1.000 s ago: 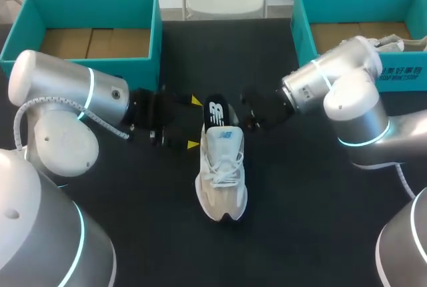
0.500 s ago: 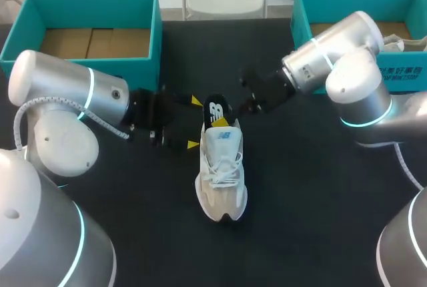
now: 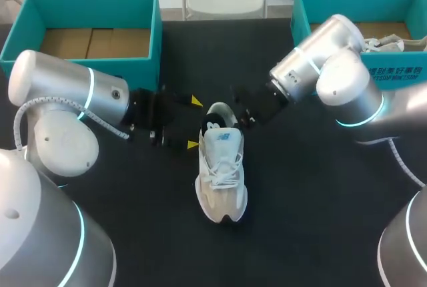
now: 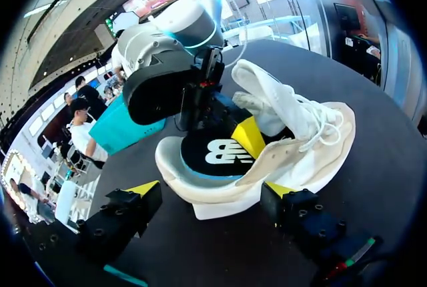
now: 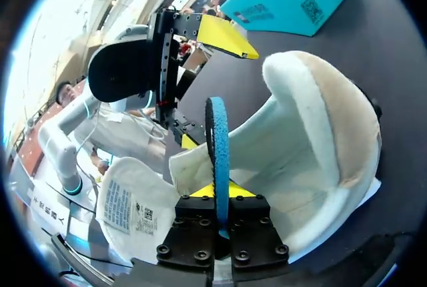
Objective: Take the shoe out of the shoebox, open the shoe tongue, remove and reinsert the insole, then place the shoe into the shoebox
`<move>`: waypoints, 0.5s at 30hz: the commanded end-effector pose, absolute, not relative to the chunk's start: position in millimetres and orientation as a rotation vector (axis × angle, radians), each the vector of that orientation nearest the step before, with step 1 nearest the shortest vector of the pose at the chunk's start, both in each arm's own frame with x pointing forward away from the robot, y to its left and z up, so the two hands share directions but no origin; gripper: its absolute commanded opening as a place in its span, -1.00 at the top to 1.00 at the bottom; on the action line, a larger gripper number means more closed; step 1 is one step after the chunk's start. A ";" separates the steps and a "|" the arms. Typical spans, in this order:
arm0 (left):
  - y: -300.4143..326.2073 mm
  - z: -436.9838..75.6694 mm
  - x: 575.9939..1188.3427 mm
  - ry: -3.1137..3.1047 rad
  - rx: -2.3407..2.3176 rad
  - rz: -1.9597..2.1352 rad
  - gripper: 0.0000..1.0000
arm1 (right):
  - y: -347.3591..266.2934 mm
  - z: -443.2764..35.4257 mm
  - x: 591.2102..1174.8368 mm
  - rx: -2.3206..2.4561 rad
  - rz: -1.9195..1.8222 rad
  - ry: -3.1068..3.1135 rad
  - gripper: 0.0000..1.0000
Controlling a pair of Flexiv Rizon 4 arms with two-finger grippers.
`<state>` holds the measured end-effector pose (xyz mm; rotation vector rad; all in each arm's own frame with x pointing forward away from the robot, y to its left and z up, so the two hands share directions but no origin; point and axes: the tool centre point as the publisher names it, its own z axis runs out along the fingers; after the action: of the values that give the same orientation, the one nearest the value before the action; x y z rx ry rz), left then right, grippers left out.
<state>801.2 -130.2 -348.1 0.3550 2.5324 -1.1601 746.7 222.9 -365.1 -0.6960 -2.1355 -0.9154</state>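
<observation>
The white shoe lies on its sole mid-way across the black table, its long axis running near to far: toe toward my base, heel toward the table's far edge. The laces face up.

At the heel opening, my right gripper is clamped on the black, blue-edged insole, which stands on edge between its fingers. The heel end of the insole sticks up out of the collar; its forepart is hidden inside the shoe. From overhead, the collar also hides this gripper's fingertips.

My left gripper sits just beside the heel on my left, fingers spread wide and holding nothing. In its wrist view the heel lies ahead of and between the two yellow tips; whether either tip touches the shoe cannot be made out.

Along the far edge stand the left teal shoebox and the right teal shoebox. My right arm covers part of the latter, and a pale object inside it is cut off from view.
</observation>
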 end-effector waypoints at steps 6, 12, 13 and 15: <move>-130.6 -348.0 801.0 2.534 0.355 -1.157 -1.00 | 224.0 -352.9 748.3 -0.703 -0.967 -2.186 0.53; -130.6 -348.0 801.0 2.534 0.355 -1.157 -1.00 | 233.2 -340.7 760.4 -0.675 -0.996 -2.228 0.32; -130.6 -348.0 801.0 2.534 0.355 -1.157 -1.00 | 234.2 -339.7 762.7 -0.674 -1.007 -2.234 0.29; -130.6 -348.0 801.0 2.534 0.355 -1.157 -1.00 | 234.9 -337.8 767.1 -0.675 -1.016 -2.241 0.25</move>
<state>801.2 -130.2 -348.1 0.3551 2.5324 -1.1600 767.0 232.8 -339.7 -0.6715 -2.2368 -1.0199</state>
